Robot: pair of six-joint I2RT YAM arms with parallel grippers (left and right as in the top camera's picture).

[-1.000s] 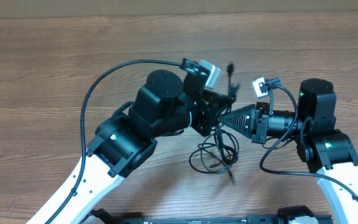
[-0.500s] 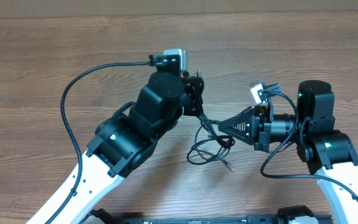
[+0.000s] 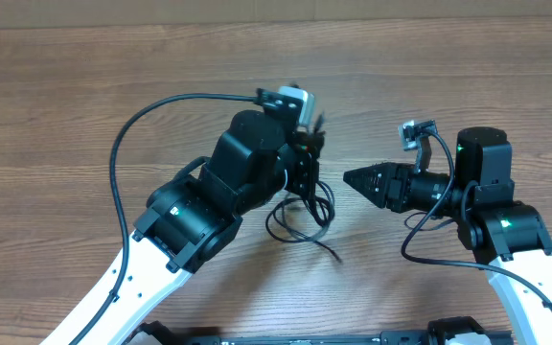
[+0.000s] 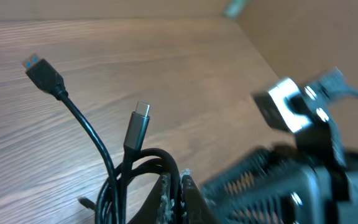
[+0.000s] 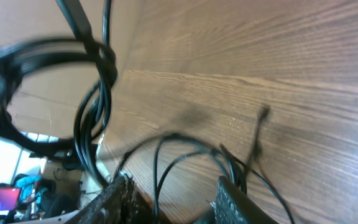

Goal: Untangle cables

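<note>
The cables [image 3: 300, 216] are a bunch of thin black loops hanging from my left gripper [image 3: 311, 171] above the wooden table. The left wrist view shows that gripper [image 4: 174, 198] shut on a strand of the cables [image 4: 114, 180]. Two plug ends stick up free, a silver one [image 4: 138, 119] and a blue-tipped one [image 4: 41, 70]. To the right, my right gripper [image 3: 349, 177] points at the bunch from a short gap away. In its wrist view the right gripper [image 5: 176, 194] stands open, and the cables [image 5: 185, 149] loop in the air beyond its fingers [image 5: 120, 196].
A thick black arm wire [image 3: 132, 134] arcs out to the left of the left arm. Another arm wire [image 3: 415, 244] hangs by the right arm. Cardboard [image 3: 257, 8] runs along the table's far edge.
My right gripper has opened and let go of the cables. The left gripper swung and now holds the bunch further left and lower.
</note>
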